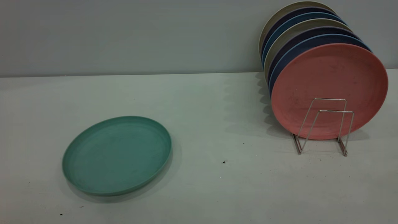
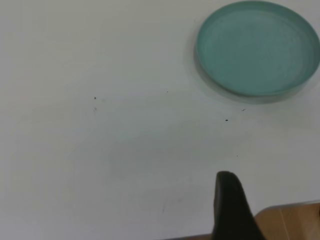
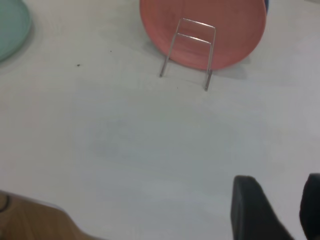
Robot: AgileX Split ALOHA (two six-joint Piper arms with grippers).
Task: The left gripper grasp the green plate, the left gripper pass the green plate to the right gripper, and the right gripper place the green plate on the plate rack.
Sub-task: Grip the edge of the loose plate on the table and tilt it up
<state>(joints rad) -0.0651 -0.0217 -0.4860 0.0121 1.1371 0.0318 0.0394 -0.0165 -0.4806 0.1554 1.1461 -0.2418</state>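
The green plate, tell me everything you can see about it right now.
The green plate is round, teal-green and matte, with a shallow raised rim. It lies flat and face up on the white table, on the left side in the exterior view, well apart from the plate rack and its upright plates. Nothing touches it but the table. It looks empty, and a soft shadow lies along its near edge. The left wrist view shows it ahead of that arm, ungrasped.

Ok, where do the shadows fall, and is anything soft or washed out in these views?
Exterior view: the green plate shadows its near right edge, the racked plates shadow leftward. Left wrist view: pale table, dark blurred left tool finger. Right wrist view: right tool fingers blurred, plate rack readable.
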